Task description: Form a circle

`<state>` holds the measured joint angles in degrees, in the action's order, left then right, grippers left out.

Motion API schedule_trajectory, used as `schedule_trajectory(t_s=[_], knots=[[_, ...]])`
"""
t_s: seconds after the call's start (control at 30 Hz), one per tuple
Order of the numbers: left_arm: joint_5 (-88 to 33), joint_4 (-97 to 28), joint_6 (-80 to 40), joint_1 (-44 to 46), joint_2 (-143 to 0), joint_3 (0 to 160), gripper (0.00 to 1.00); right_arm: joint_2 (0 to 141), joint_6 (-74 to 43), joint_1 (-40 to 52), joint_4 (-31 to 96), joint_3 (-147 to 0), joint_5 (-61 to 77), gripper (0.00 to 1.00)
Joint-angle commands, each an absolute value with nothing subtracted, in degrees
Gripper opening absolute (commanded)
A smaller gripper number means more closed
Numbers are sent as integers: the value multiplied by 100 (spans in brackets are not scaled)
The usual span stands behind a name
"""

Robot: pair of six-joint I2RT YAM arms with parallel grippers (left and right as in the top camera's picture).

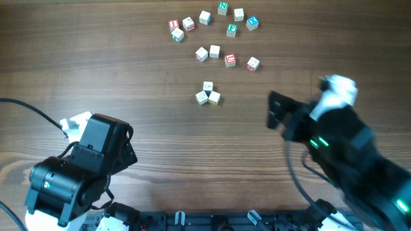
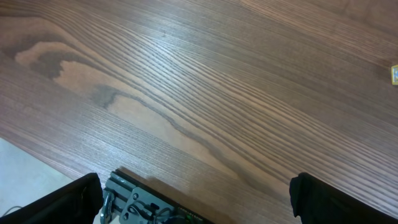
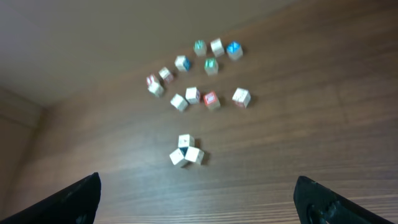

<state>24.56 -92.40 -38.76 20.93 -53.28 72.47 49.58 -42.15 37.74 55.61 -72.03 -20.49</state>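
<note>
Several small pale wooden alphabet cubes point(image 1: 214, 51) lie in a loose scatter at the far middle of the table; no circle shows. Among them are a green N cube point(image 1: 223, 8), a blue-lettered cube point(image 1: 252, 23) and a red E cube point(image 1: 230, 59). Three cubes huddle together point(image 1: 207, 94) nearer to me, also in the right wrist view as a cluster point(image 3: 186, 151). My right gripper point(image 1: 277, 109) point(image 3: 199, 199) hangs open and empty, right of and short of that cluster. My left gripper point(image 2: 199, 196) is open over bare wood at the near left, holding nothing.
The left arm's black body point(image 1: 83, 167) fills the near left corner and the right arm point(image 1: 347, 147) the near right. A metal rail point(image 2: 143, 202) runs along the table's front edge. One cube point(image 2: 394, 73) peeks in at the left wrist view's right edge.
</note>
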Motion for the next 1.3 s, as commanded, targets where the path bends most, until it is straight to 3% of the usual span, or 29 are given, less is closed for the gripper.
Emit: schedule_trajectory(t_s=[0.0, 0.33, 0.43, 0.6, 0.77, 0.97, 1.27], knots=[[2449, -9240, -3970, 2060, -5315, 7231, 100, 4366, -4217, 3806, 5701, -7210, -2200, 100], [2449, -9240, -3970, 2060, -5315, 7231, 100, 3898, -3732, 3557, 6445, -6886, -3651, 100], [2449, -9240, -3970, 2060, -5315, 7231, 100, 3498, -3448, 3081, 5631, -6211, -3645, 100], [2449, -9240, -3970, 2060, -5315, 7231, 100, 2202, -1833, 2005, 3020, -4158, -2171, 100], [2449, -9240, -3970, 2060, -5315, 7231, 100, 755, -1763, 766, 1385, -2231, -668, 100], [2449, -9240, -3970, 2060, -5315, 7231, 100, 19, -1848, 16, 552, -921, -115, 100], [2449, -9240, -3970, 2060, -5315, 7231, 100, 19, -1999, -113, -62, -32, -51, 100]])
